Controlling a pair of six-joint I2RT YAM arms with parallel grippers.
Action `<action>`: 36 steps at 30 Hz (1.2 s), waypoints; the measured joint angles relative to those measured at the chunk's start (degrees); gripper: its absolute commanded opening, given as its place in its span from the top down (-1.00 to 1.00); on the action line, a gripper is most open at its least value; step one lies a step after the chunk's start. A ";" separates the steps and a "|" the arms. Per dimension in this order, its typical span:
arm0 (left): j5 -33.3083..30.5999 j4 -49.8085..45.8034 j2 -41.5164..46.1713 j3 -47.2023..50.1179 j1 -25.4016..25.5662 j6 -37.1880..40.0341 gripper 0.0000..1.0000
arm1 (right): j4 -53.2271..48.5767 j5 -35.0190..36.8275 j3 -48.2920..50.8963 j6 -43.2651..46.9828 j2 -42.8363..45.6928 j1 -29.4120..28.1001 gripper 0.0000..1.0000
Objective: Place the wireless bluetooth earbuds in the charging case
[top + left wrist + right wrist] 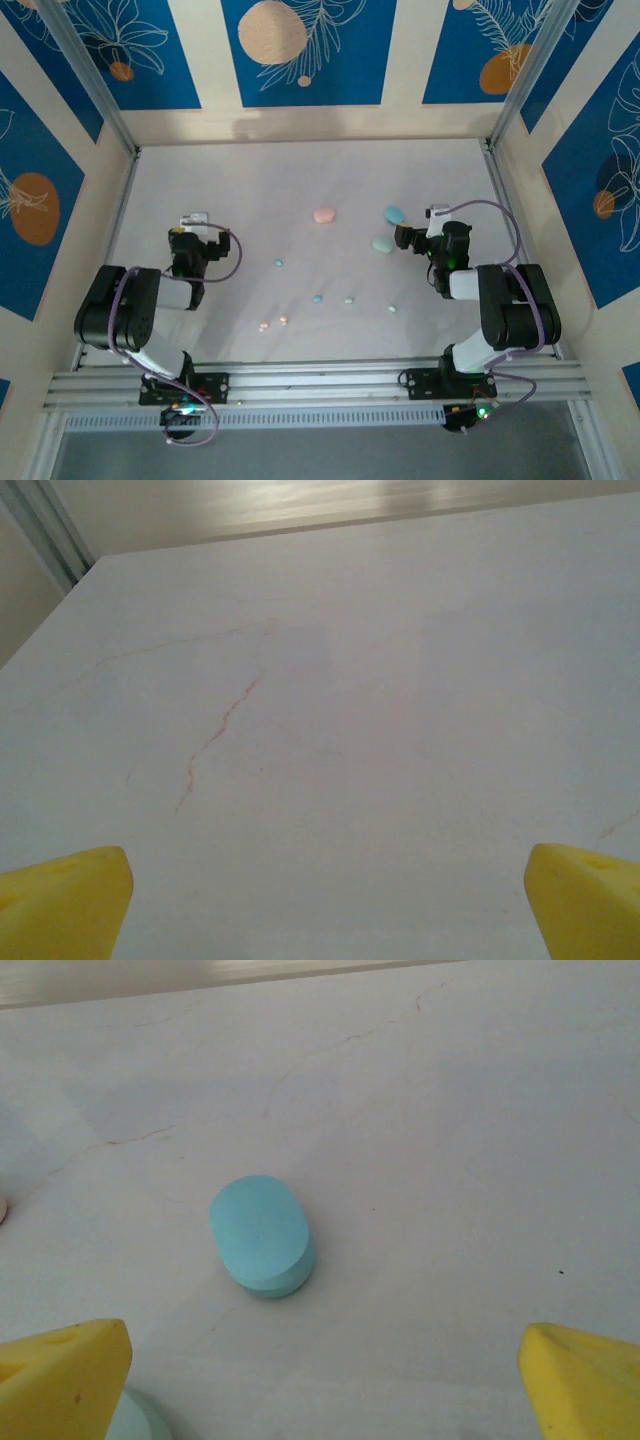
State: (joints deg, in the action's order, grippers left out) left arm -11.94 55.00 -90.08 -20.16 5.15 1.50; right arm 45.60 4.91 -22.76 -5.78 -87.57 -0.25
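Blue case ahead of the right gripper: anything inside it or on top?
The blue case looks closed, so its inside is hidden. Nothing rests on its lid.

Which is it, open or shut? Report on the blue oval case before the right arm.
Shut: the light blue oval plastic case lies flat, lid seated on its base, no interior showing.

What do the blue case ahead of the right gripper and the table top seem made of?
Blue case: likely moulded plastic, matte; even colour, soft rounded edges, no glare. Table top: perhaps white laminate or coated board, faint sheen; thin reddish scuff lines mark it.
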 measured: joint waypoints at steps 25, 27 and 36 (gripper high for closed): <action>0.33 -0.17 0.00 0.00 0.00 0.00 -1.00 | 0.00 -0.42 -0.02 0.02 0.00 0.15 -0.99; 0.83 -0.17 0.00 0.00 0.00 0.02 -1.00 | 0.02 -0.39 -0.02 0.09 0.00 -0.04 -0.99; 1.33 3.30 2.86 4.55 0.00 0.11 -1.00 | -0.33 -0.39 0.00 0.92 0.83 -0.98 -0.99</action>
State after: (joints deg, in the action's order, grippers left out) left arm -10.61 58.30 -87.22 -15.62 5.15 1.61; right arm 45.28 4.51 -22.76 -4.86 -86.74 -1.23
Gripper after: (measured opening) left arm 0.998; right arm 0.993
